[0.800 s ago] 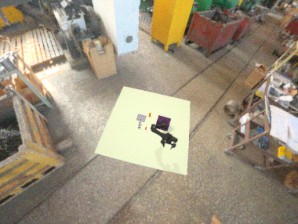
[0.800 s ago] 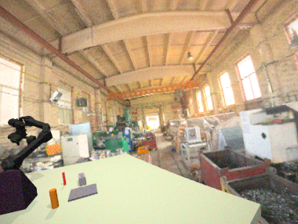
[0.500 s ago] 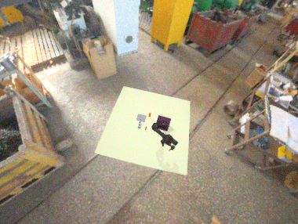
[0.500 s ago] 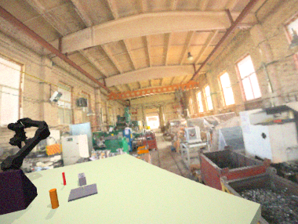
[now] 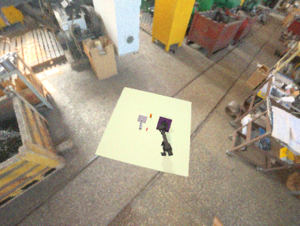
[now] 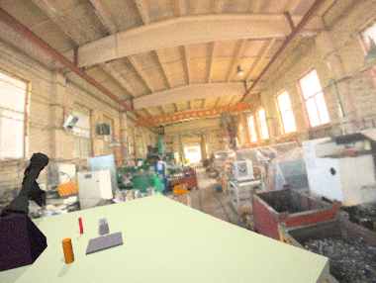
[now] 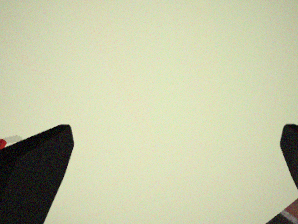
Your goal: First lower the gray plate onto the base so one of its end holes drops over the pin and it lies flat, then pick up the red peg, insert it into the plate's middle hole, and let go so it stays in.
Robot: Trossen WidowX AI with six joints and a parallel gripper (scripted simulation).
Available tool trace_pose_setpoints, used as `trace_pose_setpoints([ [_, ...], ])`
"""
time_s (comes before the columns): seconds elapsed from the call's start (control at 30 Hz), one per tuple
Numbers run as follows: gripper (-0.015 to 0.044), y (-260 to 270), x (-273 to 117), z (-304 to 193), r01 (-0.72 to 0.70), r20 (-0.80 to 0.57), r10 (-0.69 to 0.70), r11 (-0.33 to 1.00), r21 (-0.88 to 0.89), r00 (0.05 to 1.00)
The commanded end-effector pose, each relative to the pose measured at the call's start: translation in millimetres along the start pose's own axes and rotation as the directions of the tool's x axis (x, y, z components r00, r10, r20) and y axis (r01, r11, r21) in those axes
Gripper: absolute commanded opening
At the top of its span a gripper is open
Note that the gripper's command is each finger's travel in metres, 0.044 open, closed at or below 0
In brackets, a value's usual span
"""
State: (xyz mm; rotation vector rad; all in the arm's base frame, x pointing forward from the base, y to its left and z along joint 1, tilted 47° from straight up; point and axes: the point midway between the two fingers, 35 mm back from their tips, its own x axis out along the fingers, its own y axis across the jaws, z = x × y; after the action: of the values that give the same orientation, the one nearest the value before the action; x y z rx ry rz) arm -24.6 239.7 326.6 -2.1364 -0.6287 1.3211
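Observation:
The flat gray base lies on the light mat, with a small pin barely visible. The gray plate, a narrow strip with several holes, is at one edge of the base; whether they touch is unclear. The red peg stands near the plate. A bit of red, likely the peg, shows at the left edge in the wrist view, mostly behind a finger. My gripper is open and empty, away from plate and peg, below the arm's mount in the top view.
An orange cylinder stands upright near the base. The arm's dark purple mount is beside these parts. The edge of the light mat shows near the lower right corner in the wrist view.

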Motion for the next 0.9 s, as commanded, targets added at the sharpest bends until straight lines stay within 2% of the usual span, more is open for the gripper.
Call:
trace_pose_setpoints([
  [0.0,0.0440,6.8,30.5,-13.7,-0.120,-0.025,0.130,0.960,0.252,0.991],
  [0.2,0.0440,24.8,78.9,-44.8,-0.242,-0.018,0.335,0.717,0.654,0.942],
  [0.33,0.0440,44.7,105.9,-68.9,-0.253,0.033,0.451,0.438,0.863,0.892],
  [0.47,0.0440,67.1,129.6,-94.5,-0.196,0.113,0.535,0.103,0.975,0.838],
  [0.67,0.0440,106.5,156.0,-141.8,0.028,0.197,0.601,-0.345,0.938,0.774],
  [0.87,0.0440,146.4,172.5,-177.3,0.234,0.356,0.577,-0.709,0.665,0.735],
])
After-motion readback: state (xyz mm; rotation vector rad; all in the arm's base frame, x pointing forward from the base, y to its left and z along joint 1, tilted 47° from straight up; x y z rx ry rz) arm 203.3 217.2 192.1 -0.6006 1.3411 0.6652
